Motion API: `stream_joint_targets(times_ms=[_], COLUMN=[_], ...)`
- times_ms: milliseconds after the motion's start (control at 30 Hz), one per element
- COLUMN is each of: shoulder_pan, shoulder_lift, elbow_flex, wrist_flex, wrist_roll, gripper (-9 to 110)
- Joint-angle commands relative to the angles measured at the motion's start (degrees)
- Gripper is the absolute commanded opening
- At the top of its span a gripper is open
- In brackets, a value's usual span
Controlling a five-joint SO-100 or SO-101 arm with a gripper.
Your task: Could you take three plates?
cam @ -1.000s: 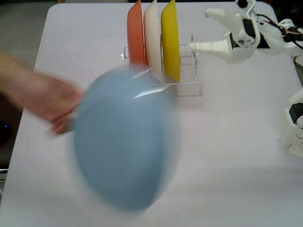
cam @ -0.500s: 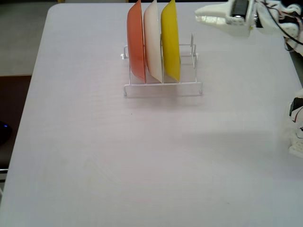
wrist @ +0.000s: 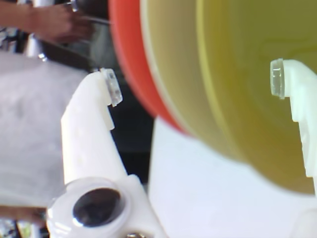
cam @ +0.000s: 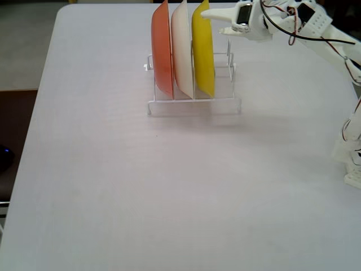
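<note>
As the open, empty end effector nears the yellow plate, upright in the wire rack beside cream-white and orange plates, its fingers should straddle only that rim.

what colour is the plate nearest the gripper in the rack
Yellow. The yellow plate shows best in the fixed view, right beside the open gripper.

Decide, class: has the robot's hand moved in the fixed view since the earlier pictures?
Yes. The hand has swung leftward toward the white rack, its open fingers now reaching the top edge of the yellow plate.
</note>
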Motion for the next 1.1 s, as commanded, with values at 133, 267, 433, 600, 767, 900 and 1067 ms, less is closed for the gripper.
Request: stream_joint_targets(times_ms=[133,267,433,600,767,900,1067], shoulder_pan=[1.0,0.2,0.1,-1.1,-3.2,-5.2,-8.7], shoulder_lift=[-8.5,-10.9,-11.3,-6.2,1.8,7.5,15.9], elbow_flex=[-14.4,-18.4,-21.6,-24.9,-24.5,-22.1,-17.7], wrist_flex=[2.3,2.5,3.3,6.8,8.6,7.3,4.9], wrist_roll=[1.4,2.1,2.6,3.3,3.3,2.4,1.7], gripper=[33,6,0,-1,-1,-1,-1])
